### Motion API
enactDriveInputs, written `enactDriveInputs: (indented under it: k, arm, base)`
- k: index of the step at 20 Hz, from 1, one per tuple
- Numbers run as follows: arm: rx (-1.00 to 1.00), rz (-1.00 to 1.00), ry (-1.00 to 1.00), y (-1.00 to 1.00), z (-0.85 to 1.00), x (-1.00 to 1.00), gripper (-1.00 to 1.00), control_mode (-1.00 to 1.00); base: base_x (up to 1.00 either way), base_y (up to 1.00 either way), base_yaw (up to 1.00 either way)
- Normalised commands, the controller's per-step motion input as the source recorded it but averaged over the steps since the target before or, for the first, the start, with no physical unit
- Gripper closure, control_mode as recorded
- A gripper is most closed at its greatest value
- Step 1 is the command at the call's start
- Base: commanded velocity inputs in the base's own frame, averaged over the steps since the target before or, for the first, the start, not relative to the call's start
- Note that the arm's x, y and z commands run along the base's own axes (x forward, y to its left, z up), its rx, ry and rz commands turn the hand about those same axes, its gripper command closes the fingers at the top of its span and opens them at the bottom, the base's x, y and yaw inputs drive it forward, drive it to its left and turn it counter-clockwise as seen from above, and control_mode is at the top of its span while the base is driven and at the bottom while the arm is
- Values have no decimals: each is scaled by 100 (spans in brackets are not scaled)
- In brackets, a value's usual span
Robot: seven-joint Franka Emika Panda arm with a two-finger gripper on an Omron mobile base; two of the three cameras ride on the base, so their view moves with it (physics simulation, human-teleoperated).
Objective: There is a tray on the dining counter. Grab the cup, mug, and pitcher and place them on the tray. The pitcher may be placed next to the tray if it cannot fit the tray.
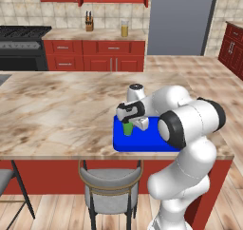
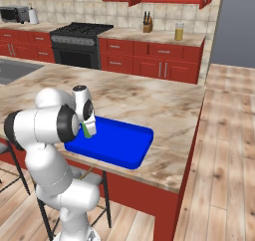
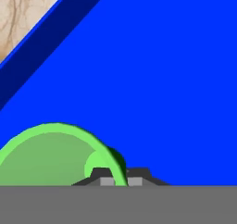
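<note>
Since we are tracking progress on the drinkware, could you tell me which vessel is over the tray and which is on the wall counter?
The green cup is over the blue tray, pinched at its rim by the gripper. The pitcher of orange-yellow liquid stands on the wall counter.

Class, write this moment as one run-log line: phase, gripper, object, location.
phase: placing cup | gripper: shut on the cup's rim | cup: green, upright, over the tray | tray: blue, on dining counter | pitcher: on wall counter

surface: dining counter (image 1: pixel 57 115), veined marble | on it: blue tray (image 1: pixel 142 141), near front edge
</note>
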Motion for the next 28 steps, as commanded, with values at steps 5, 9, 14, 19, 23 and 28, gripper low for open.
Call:
enactDriveInputs:
  k: [5,9,14,19,23,28]
  arm:
    - [0,0,0,0,0,23,100,-100]
    - [0,0,0,0,0,30,100,-100]
    - [0,0,0,0,0,19,100,-100]
    - [0,0,-1,0,-2,4,100,-100]
    - [0,0,-1,0,-4,2,100,-100]
    - [0,0,0,0,-1,0,-100,-100]
  base:
    - [0,0,0]
    - [0,0,0]
    - [0,0,0]
    - [0,0,0]
    - [0,0,0]
    - [0,0,0]
